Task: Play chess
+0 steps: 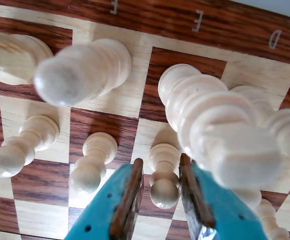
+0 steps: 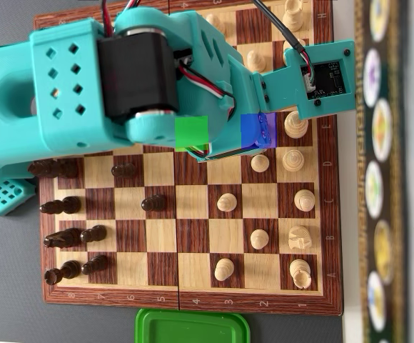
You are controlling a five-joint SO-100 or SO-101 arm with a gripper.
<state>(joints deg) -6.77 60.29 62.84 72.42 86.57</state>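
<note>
White pawn (image 1: 163, 172) stands upright on a light square of the chessboard (image 1: 45, 185), between the 2 teal fingers (image 1: 130, 197) of the gripper (image 1: 161, 192) in the wrist view; jaws partly open, straddling the pawn, contact not discernible. 2 more pawns to its left, tall white pieces on the far rank. Overhead view: arm (image 2: 121, 78) covers the board's far half; dark pieces (image 2: 64, 207) left, green lid (image 2: 193, 327) at near edge

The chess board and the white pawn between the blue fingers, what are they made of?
The chess board looks like wood: its dark squares show streaky grain and a soft sheen. The white pawn looks like pale turned wood, smooth and rounded, though painted plastic can't be ruled out. The gripper fingers look like turquoise plastic, probably printed.
</note>
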